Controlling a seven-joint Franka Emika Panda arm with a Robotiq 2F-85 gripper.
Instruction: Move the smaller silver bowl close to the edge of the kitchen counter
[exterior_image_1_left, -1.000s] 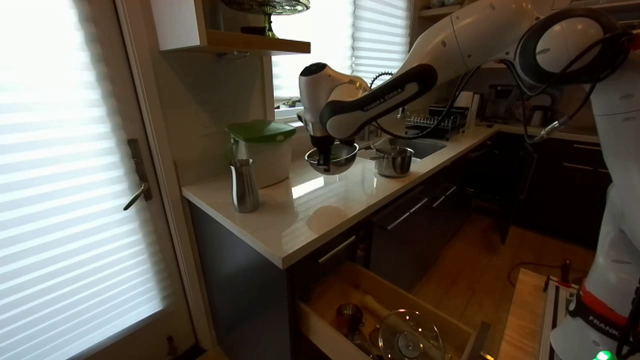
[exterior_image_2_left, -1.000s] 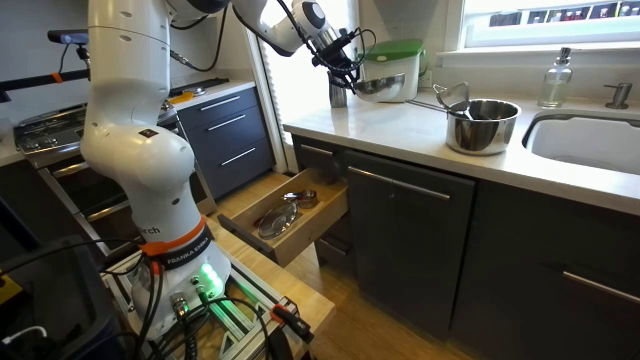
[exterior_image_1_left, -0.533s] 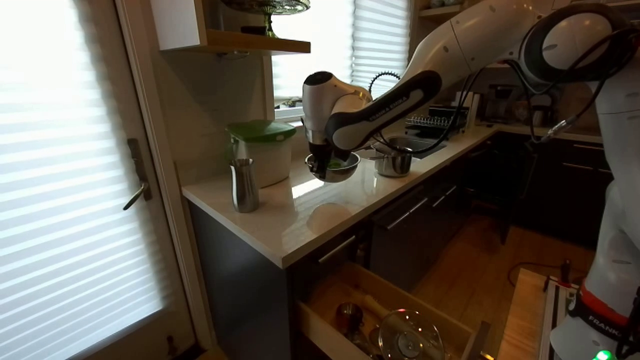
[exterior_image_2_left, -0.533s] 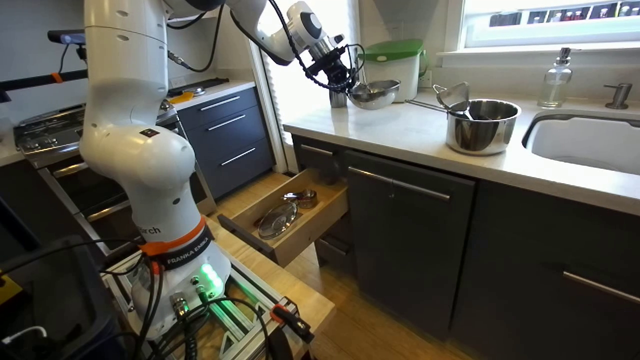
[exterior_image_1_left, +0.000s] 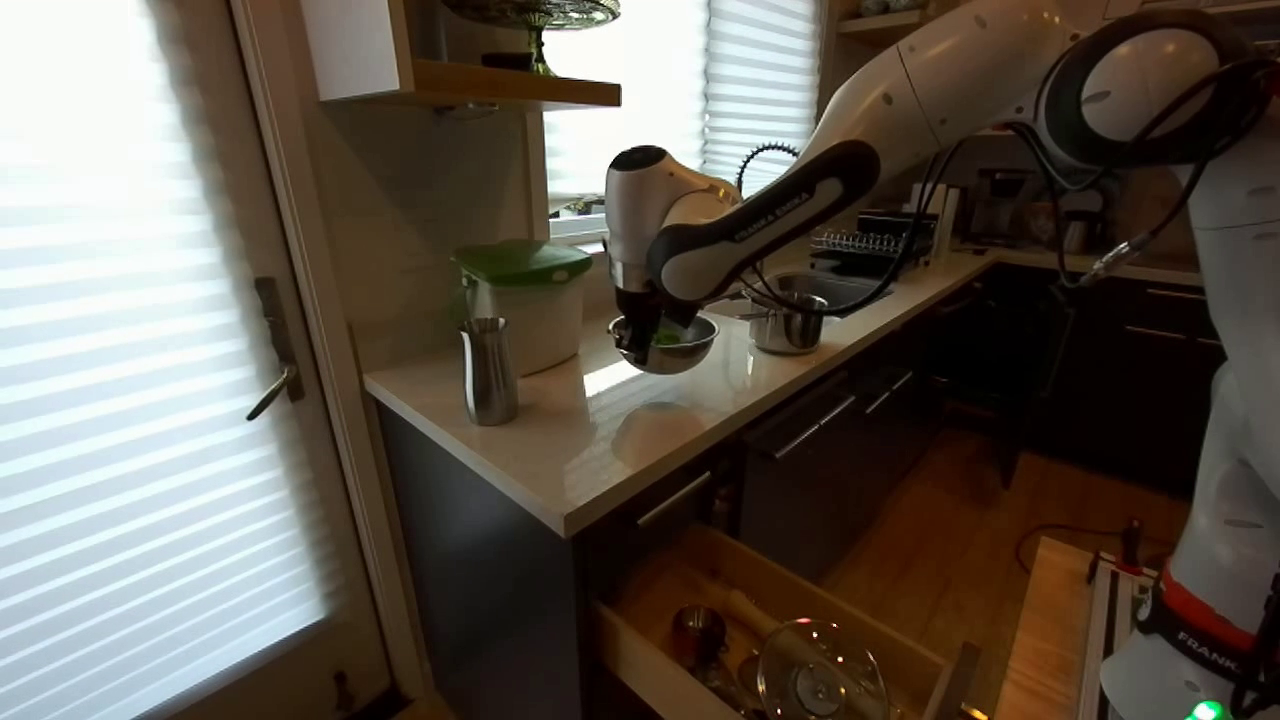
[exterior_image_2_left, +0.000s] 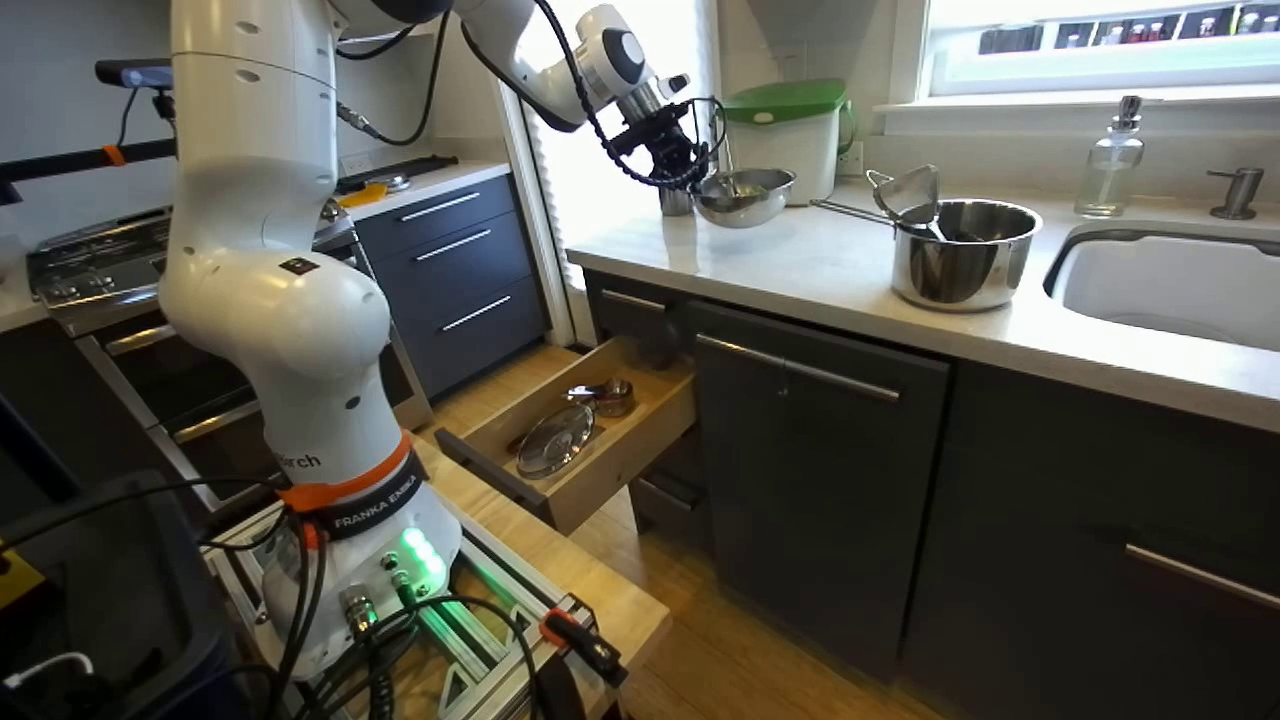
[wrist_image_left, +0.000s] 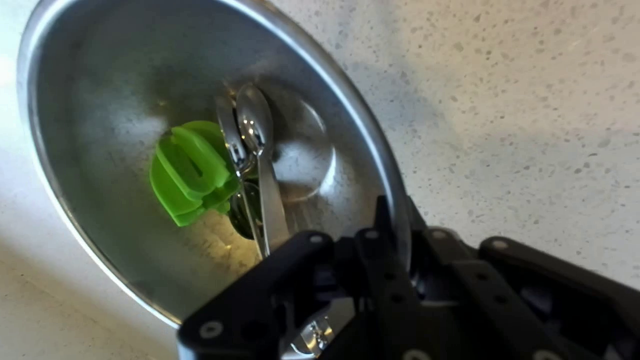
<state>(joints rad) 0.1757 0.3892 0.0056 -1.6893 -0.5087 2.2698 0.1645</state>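
Hanging above the desk (exterior_image_1_left: 540, 440), apart from its surface, the smaller silver bowl (exterior_image_2_left: 743, 210) has its mouth upward; in the wrist view a bright green piece (wrist_image_left: 192, 170) lies inside it, with a spoon (wrist_image_left: 256, 125) and other shiny utensils (wrist_image_left: 229, 122) just to the right, partly covering a small dark thing (wrist_image_left: 239, 215) that I cannot name. The jaws are pinching the bowl's rim, one inside the bowl and one outside; the arm (exterior_image_1_left: 940, 95) rises at the right in an exterior view, bends high up and reaches left over the desk, sloping downward; there the jaws point down at the bowl's left side, while in an exterior view the wrist (exterior_image_2_left: 610, 62) slants down towards the right. In both exterior views an upright metal cup (exterior_image_1_left: 490, 375) stands to the left of the bowl and a metal pot (exterior_image_2_left: 960, 270) to the right; a strainer (exterior_image_2_left: 912, 192) leans at the pot's rim, and the sink (exterior_image_2_left: 1170, 280) lies to the right of them; a white container with a green lid (exterior_image_2_left: 785, 145) stands on the far side of the bowl; below the desk a drawer (exterior_image_2_left: 625, 465) is pulled out, with a clear lid (exterior_image_2_left: 556, 440) and a small metal vessel (exterior_image_2_left: 615, 400) in it.
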